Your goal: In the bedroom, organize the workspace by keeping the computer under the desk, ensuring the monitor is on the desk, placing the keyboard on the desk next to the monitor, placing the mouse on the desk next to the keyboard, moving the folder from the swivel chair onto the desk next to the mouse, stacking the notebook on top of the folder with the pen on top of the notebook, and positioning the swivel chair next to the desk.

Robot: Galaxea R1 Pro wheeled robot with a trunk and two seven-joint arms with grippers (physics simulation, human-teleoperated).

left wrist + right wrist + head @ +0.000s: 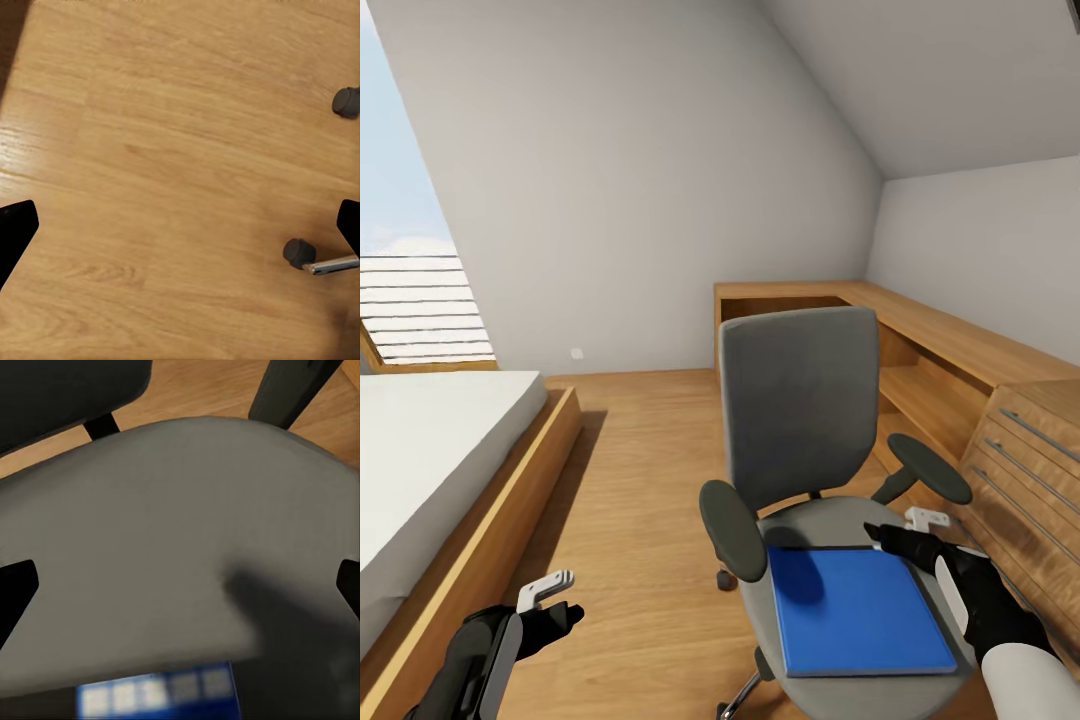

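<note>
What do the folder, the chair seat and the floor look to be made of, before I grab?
Folder: smooth, glossy blue cover with crisp edges, likely plastic or coated card; which one is open. Chair seat: grey and matte with soft rounded edges, probably fabric upholstery; no weave visible. Its armrests look like dark plastic or rubber. Floor: light wood with grain lines, faint sheen; could be planks or laminate.

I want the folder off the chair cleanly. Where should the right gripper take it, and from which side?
Probably by the far right edge. The folder lies flat on the swivel chair seat, so only its thin edges offer a pinch. The right gripper hovers open by that corner; come in low from the right, sliding one finger under.
</note>
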